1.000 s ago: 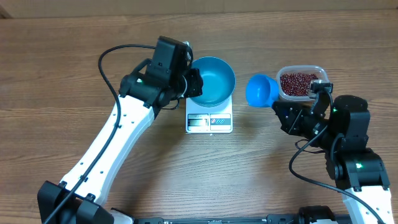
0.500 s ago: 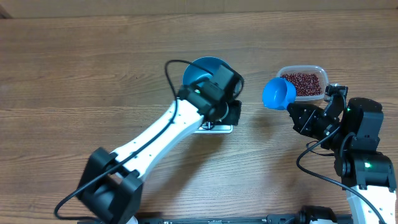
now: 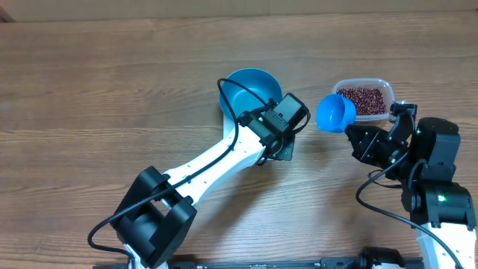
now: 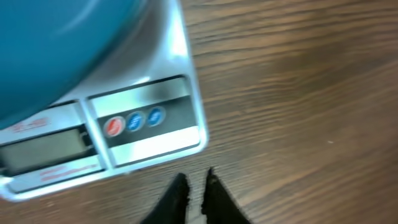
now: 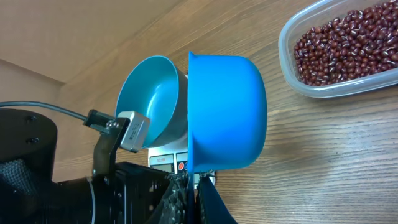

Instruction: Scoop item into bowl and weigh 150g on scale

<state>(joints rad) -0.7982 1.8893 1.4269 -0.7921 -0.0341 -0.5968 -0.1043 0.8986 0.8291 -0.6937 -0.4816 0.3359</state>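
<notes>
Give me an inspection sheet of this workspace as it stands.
Surface: wooden table, no spills seen.
Job's things: blue bowl sits on the scale; beans in a clear tub; blue scoop looks empty.
Clutter: nothing seen.
Grippers: left gripper shut, empty, by the scale's buttons; right gripper shut on the scoop.
Cables: black cable loops over the bowl's rim.
Surroundings: plain pale backdrop past the far edge.

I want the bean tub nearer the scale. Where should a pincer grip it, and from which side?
Probably the tub by its thin upright wall, pinched from straight above, one finger inside and one outside. Its top is open and the rim stands above the beans. The long far wall looks best: the scoop hangs by the left end.
</notes>
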